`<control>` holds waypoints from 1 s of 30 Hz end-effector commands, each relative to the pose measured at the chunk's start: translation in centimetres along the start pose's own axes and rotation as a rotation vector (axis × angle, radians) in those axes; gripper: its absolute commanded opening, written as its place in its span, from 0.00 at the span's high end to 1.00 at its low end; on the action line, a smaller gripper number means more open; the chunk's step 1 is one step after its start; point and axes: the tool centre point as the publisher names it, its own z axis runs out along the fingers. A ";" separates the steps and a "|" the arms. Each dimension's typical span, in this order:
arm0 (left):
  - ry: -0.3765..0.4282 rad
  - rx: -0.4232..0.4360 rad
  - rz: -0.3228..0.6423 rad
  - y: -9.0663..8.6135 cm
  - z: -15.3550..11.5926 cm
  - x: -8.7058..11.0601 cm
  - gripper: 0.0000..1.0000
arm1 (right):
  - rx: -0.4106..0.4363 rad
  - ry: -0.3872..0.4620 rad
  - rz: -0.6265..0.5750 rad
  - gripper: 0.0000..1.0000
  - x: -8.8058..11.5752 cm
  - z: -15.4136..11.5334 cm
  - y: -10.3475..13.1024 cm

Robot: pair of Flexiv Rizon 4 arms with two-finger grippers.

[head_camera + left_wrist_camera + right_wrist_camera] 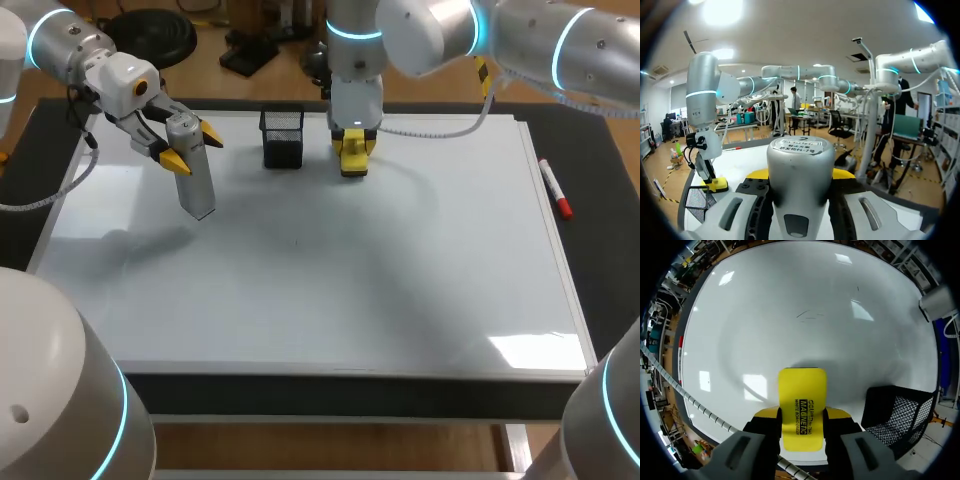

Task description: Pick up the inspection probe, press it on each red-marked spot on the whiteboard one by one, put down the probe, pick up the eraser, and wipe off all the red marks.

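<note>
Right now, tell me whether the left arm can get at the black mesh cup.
Probably yes: the left gripper, shut on the probe, hangs beside the mesh cup with only bare whiteboard between. The right gripper holds the eraser on the cup's other side.

Right wrist view: the yellow eraser bears black print running along its length in three lines, a larger word with a smaller line on each side of it.

Left wrist view: the grey probe carries a round white label on its top end, with a single numeral above two rows of small dark characters too fine to make out.

Head view: print on both items is too small to read.
</note>
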 end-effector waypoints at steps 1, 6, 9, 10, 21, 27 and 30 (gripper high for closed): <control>0.000 -0.002 0.000 -0.2 0.0 0.0 1.00 | -0.001 0.008 0.003 1.00 -0.2 0.4 -0.4; 0.000 -0.002 0.000 -0.2 0.0 0.0 1.00 | -0.002 0.017 0.004 1.00 -0.2 0.8 -0.4; 0.000 -0.002 0.000 -0.2 0.0 0.0 1.00 | -0.002 0.019 0.003 1.00 -0.2 0.9 -0.4; 0.000 -0.002 0.000 -0.2 0.0 0.0 1.00 | -0.001 0.020 0.001 1.00 -0.2 1.0 -0.4; 0.000 -0.002 0.000 -0.2 0.0 0.0 1.00 | 0.011 0.025 0.014 0.00 0.9 0.9 0.2; 0.000 -0.002 0.000 -0.2 0.0 0.0 1.00 | 0.020 -0.003 0.089 0.00 2.7 0.0 0.9; 0.000 -0.002 0.000 -0.2 0.0 0.0 1.00 | 0.010 -0.036 0.147 0.00 3.6 -0.5 1.2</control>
